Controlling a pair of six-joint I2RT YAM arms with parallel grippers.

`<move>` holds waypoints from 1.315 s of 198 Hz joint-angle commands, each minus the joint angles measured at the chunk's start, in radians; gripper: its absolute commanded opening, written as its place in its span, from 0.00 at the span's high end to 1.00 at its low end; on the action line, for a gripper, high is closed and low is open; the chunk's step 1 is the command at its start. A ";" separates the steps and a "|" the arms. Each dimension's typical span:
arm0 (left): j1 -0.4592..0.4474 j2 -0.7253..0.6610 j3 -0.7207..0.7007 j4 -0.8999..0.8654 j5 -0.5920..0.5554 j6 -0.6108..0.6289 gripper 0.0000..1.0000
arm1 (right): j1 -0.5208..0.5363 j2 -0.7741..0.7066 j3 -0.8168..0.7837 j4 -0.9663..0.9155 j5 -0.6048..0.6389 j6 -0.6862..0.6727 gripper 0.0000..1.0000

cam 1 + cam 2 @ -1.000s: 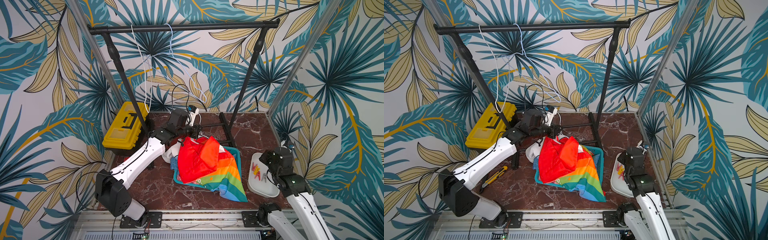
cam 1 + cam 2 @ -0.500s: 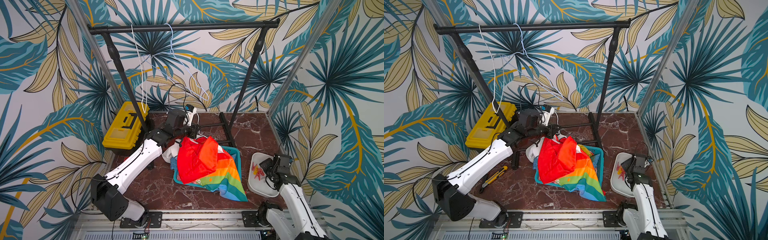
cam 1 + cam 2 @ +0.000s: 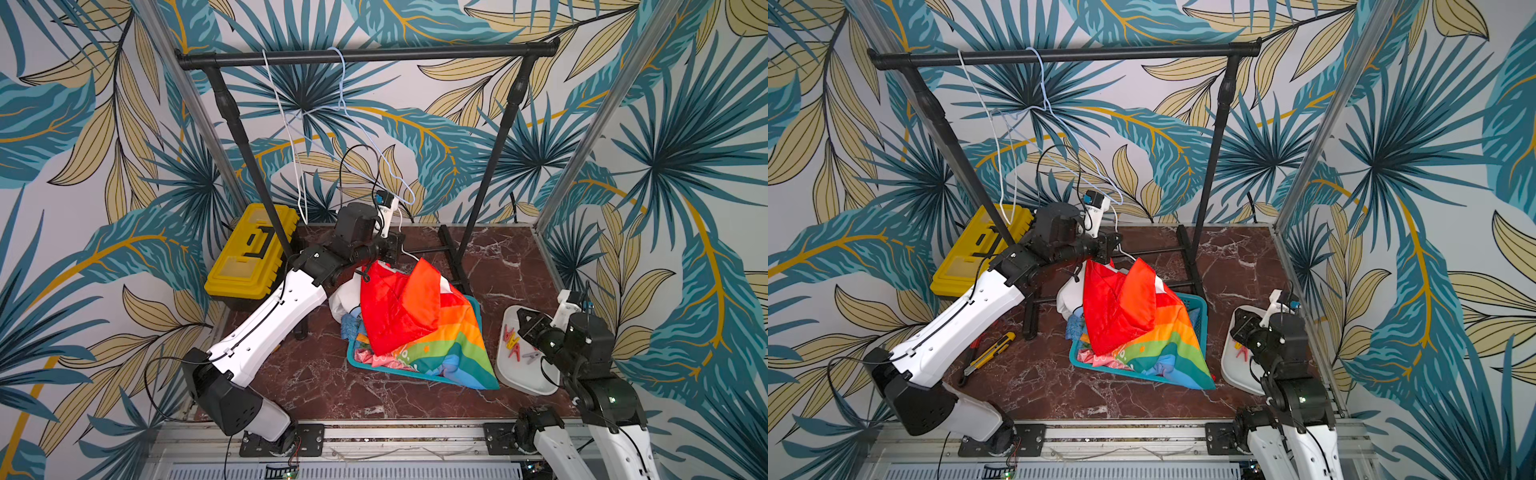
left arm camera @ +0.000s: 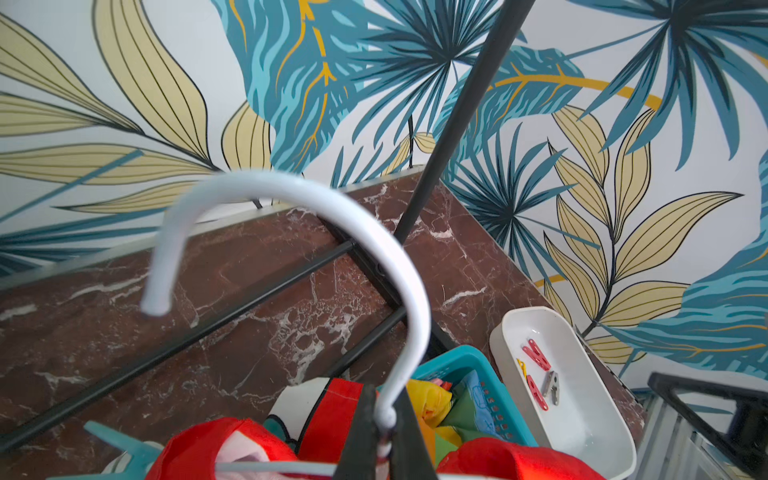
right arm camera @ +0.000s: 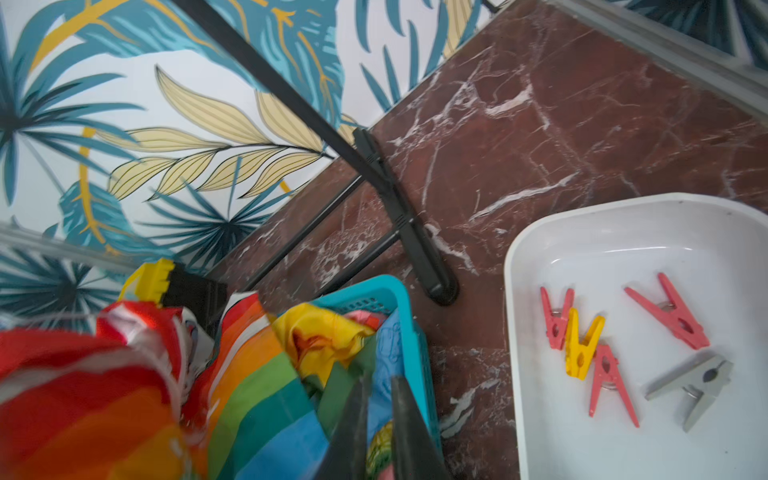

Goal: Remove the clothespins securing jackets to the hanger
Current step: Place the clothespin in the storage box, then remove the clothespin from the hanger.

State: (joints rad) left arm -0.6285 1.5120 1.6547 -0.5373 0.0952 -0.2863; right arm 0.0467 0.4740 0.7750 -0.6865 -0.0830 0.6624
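My left gripper is shut on the neck of a white hanger. A rainbow-striped jacket with a red hood hangs from it over a teal basket. A teal clothespin sits at the hanger's arm. A yellow ridged piece of a toolbox shows behind the jacket's top. Several pink, yellow and grey clothespins lie in a white tray. My right gripper hovers by the tray, nearly shut and empty.
More crumpled clothes fill the basket. A black clothes rack spans the back, with two bare wire hangers on its rail. A yellow toolbox stands at the left. A yellow utility knife lies on the marble floor.
My right gripper rose a little with its jaws closing. The left arm has lifted the hanger a little.
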 commanded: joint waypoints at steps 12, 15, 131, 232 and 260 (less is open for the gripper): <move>-0.021 0.050 0.149 -0.040 -0.085 0.063 1.00 | 0.005 -0.040 0.009 -0.173 -0.266 -0.014 0.92; -0.026 0.056 0.165 -0.046 -0.094 0.070 1.00 | 0.006 -0.049 0.013 -0.177 -0.273 -0.017 0.93; -0.292 0.172 0.568 -0.207 -0.312 0.244 1.00 | 0.008 -0.041 -0.218 0.131 -0.643 0.101 0.98; -0.560 0.224 0.644 -0.236 -0.539 0.266 1.00 | 0.053 0.048 -0.381 0.458 -0.615 0.226 0.97; -0.660 0.216 0.671 -0.236 -0.645 0.323 1.00 | 0.057 0.106 -0.398 0.529 -0.609 0.228 0.98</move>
State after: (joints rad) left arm -1.2152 1.7618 2.3024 -0.8059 -0.4320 -0.0063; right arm 0.0948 0.5465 0.4076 -0.2626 -0.7006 0.8761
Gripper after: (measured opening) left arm 0.068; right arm 0.047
